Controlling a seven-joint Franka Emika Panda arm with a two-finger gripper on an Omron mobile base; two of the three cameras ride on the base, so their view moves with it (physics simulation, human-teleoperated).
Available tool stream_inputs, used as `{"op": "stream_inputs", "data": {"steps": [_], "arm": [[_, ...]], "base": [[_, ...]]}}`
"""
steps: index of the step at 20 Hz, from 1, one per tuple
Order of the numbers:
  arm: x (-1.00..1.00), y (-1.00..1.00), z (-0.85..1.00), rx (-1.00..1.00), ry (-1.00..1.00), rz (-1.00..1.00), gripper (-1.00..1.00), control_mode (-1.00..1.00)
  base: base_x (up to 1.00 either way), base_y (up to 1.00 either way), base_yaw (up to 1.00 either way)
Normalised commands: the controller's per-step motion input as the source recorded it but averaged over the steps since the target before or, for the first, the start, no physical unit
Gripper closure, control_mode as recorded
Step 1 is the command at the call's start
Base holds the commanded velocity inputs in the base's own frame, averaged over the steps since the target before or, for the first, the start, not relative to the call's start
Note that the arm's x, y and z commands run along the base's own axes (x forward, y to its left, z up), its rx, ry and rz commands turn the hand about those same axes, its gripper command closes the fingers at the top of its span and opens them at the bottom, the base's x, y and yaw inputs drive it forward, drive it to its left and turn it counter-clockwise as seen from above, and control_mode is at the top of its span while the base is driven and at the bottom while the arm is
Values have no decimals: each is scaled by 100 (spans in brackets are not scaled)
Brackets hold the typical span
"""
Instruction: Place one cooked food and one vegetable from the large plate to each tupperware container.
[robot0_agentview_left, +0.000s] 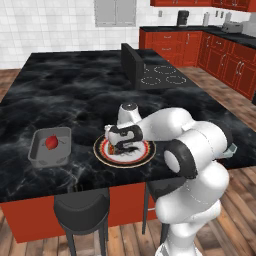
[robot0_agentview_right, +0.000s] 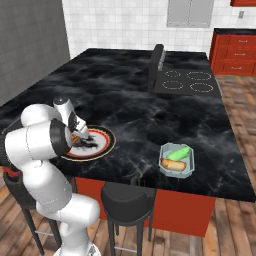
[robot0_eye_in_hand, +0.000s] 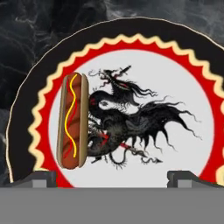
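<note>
Hand view looks straight down on the plate (robot0_eye_in_hand: 131, 57): white middle with a black dragon drawing, red zigzag ring, dark edge. One hot dog (robot0_eye_in_hand: 72, 120) with a mustard squiggle lies on the left part of the white middle, right beside the dragon. The end effector (robot0_eye_in_hand: 111, 177) has its two tips spread wide apart at the bottom of that view, one at each side, nothing between them, so it's released and not touching the hot dog.

From the left base view the plate (robot0_agentview_left: 145, 156) sits near the front edge of the black marble desk (robot0_agentview_left: 75, 90), with the end effector (robot0_agentview_left: 127, 148) hanging low right over it. The grey tub (robot0_agentview_left: 37, 152) sits to the left of the plate, apart from it, with a red tomato-looking thing (robot0_agentview_left: 51, 142) inside.

From the right base view the plate (robot0_agentview_right: 107, 137) is partly hidden behind the arm. The pale greenish tub (robot0_agentview_right: 187, 172) sits well off to the right, near the front edge, holding a hot dog (robot0_agentview_right: 172, 164) and a green vegetable (robot0_agentview_right: 179, 153) side by side. There's a cooktop (robot0_agentview_right: 187, 82) further back on the desk and a dark stool (robot0_agentview_right: 127, 200) in front.
</note>
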Motion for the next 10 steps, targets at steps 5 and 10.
{"op": "stream_inputs", "data": {"steps": [5, 10], "arm": [[69, 31, -6, -9, 5, 0, -100, -100], [11, 48, -29, -13, 12, 0, -100, -100]], "base": [[0, 0, 0], [0, 0, 0]]}}
